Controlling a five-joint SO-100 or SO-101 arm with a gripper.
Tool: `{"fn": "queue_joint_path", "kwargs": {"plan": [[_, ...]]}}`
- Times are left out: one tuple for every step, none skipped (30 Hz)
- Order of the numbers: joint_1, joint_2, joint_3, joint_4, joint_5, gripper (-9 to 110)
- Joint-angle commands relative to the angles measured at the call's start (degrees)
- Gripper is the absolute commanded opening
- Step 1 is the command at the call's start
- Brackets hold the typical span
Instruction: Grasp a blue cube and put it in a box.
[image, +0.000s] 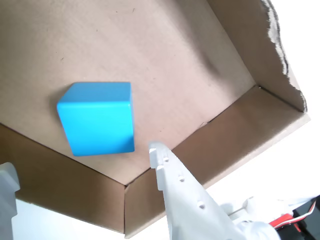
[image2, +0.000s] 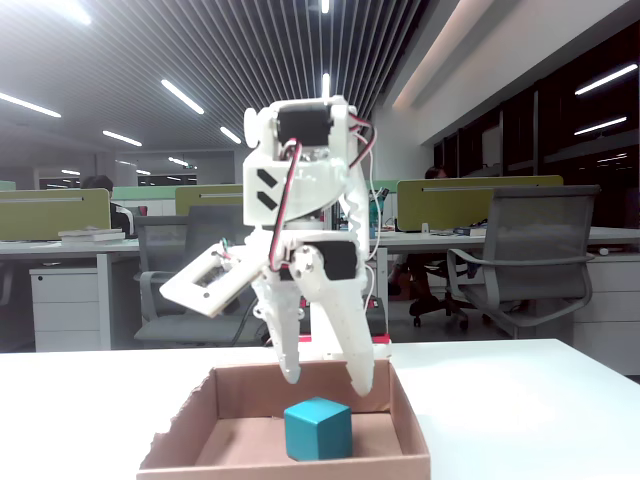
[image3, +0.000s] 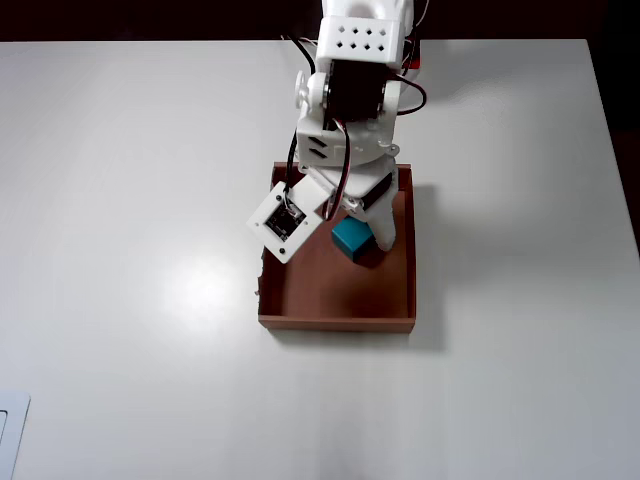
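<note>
My gripper (image2: 325, 380) hangs spread and empty above the blue cube (image2: 318, 428), which rests inside the box (image2: 412, 435); I should lift straight up, clear of its walls.

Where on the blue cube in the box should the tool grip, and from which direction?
Probably from above, closing on two opposite side faces of the blue cube: it rests flat on the floor of the box, whose low walls block sideways approaches.

Ceiling strip lights (image2: 190, 97) at 11 o'clock leave the fixed view dim; glare whitens the table (image3: 200, 285) overhead; the wrist view is overexposed at 3 o'clock.
</note>
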Motion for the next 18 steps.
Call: {"fn": "queue_joint_path", "kwargs": {"plan": [[0.62,5.36,0.26,1.23,-2.99,32],[0.88,7.56,0.97,2.11,-4.83,31],[1.05,9.67,1.67,2.90,-6.59,31],[1.14,11.51,2.37,3.60,-7.91,30],[1.14,13.36,2.99,4.22,-8.96,30],[1.14,15.12,3.69,4.83,-10.02,30],[1.05,16.88,4.39,5.54,-10.99,30],[0.97,18.81,5.19,6.24,-12.04,30],[0.97,20.30,5.89,6.94,-13.01,30],[0.97,21.88,6.50,7.56,-13.89,30],[0.97,23.38,7.12,8.09,-14.77,30],[0.97,25.49,8.17,8.53,-15.82,29],[0.97,27.42,9.23,9.05,-16.79,29],[0.97,29.00,10.11,9.32,-17.49,29],[0.88,30.59,11.07,9.67,-18.19,29],[0.88,32.08,12.04,9.84,-18.81,29],[0.88,33.57,13.10,9.93,-19.42,29],[1.05,36.91,15.38,9.93,-20.74,29]]}}
